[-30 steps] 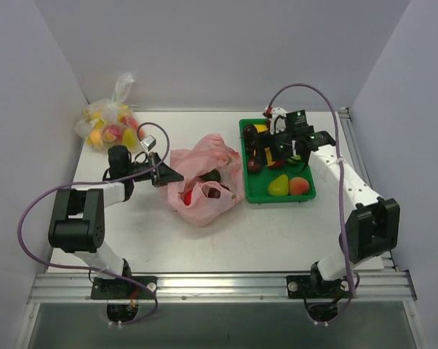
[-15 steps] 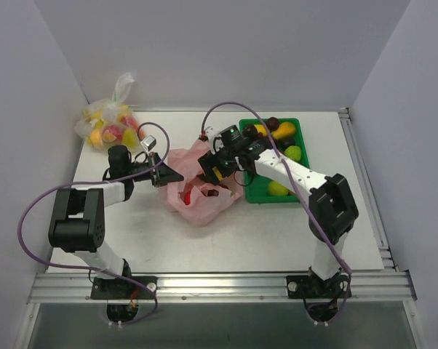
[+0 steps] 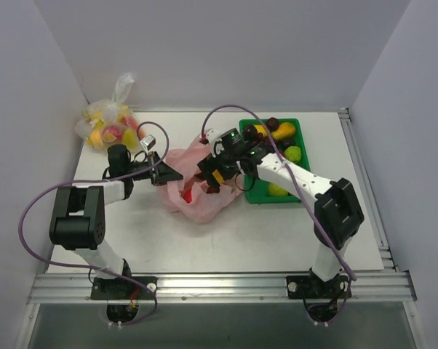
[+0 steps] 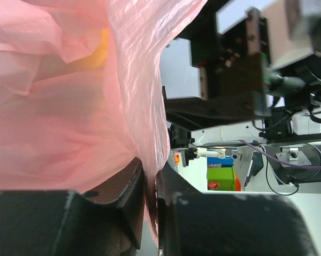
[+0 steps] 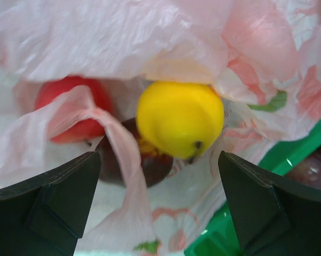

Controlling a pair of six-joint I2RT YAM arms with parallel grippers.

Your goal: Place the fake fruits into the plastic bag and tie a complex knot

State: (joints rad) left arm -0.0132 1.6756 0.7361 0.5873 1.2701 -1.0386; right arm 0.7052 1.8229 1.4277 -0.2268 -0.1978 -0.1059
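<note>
Leaving the clear bag of spare fruit (image 3: 110,127) untouched at the far-left corner of the tabletop. Pinching a fold of the plastic bag (image 3: 201,207) between the nearly closed fingers of the left gripper (image 4: 150,184), left of the tabletop's middle, apparently drawing the rim sideways to hold the mouth open for loading. Containing, at mid-tabletop, a red fruit (image 5: 64,106), a dark fruit (image 5: 150,162) and a yellow fruit (image 5: 179,120). Hovering the right gripper (image 5: 159,178) over that mouth, fingers spread wide, gripping nothing, touching neither finger to the yellow fruit directly below. Storing the remaining fake fruits (image 3: 293,153) in the green tray (image 3: 277,199) toward the right edge, within short reach for transfer. Not yet tying the knot.
</note>
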